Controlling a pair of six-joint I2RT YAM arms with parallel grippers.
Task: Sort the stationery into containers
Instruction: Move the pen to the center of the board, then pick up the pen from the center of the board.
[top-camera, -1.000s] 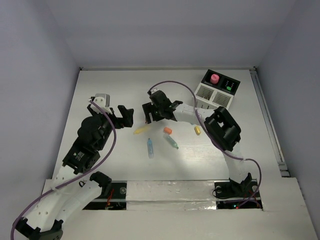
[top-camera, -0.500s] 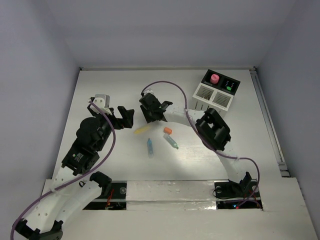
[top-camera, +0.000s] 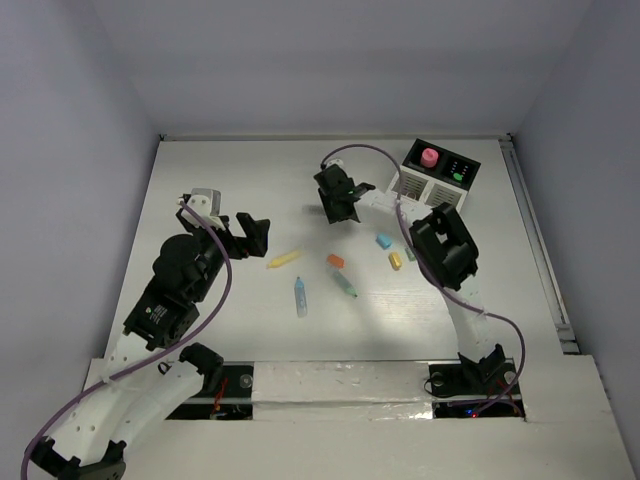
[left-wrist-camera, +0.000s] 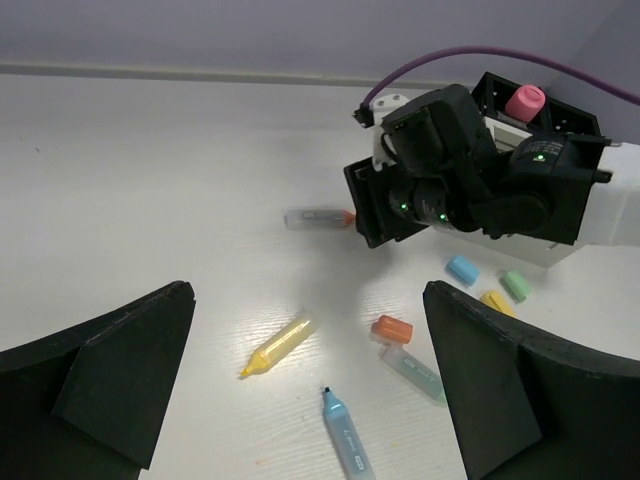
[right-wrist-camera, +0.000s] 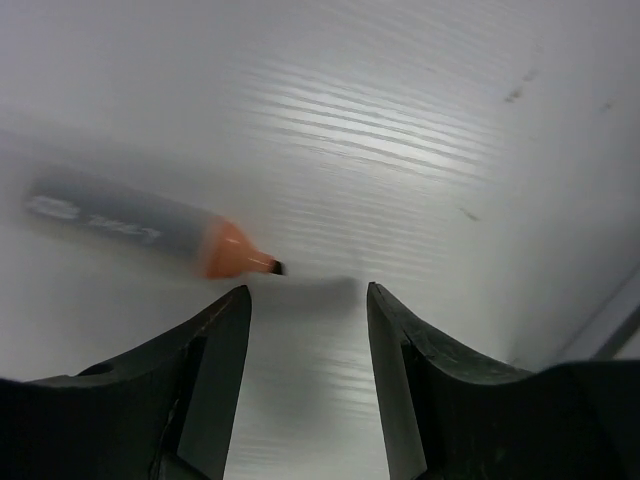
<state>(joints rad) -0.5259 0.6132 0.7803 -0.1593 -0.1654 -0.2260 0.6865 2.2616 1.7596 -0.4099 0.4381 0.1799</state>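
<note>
Right wrist | rt fingers (right-wrist-camera: 200, 400) narrowed, part-open, empty | shifted nearer containers (top-camera: 415, 185) | orange-tip highlighter (right-wrist-camera: 150, 235) ungrasped, pick pending | lt fingers (left-wrist-camera: 110, 370) wide open

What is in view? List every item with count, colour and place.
yellow pen: one, yellow, mid-table
blue pen: one, blue, nearest the arm bases
green pen: one, pale green, right of the blue pen
orange piece: one, orange, mid-table
grey marker: one, grey with an orange tip, by the right claw
blue chunk, yellow chunk, green chunk: one each, beside the right arm
white box: one, slatted, far right
black box: one, joined to the white box
pink-capped bottle: one, in the black box
table: one, white
left claw: open, empty
right claw: open, empty
</note>
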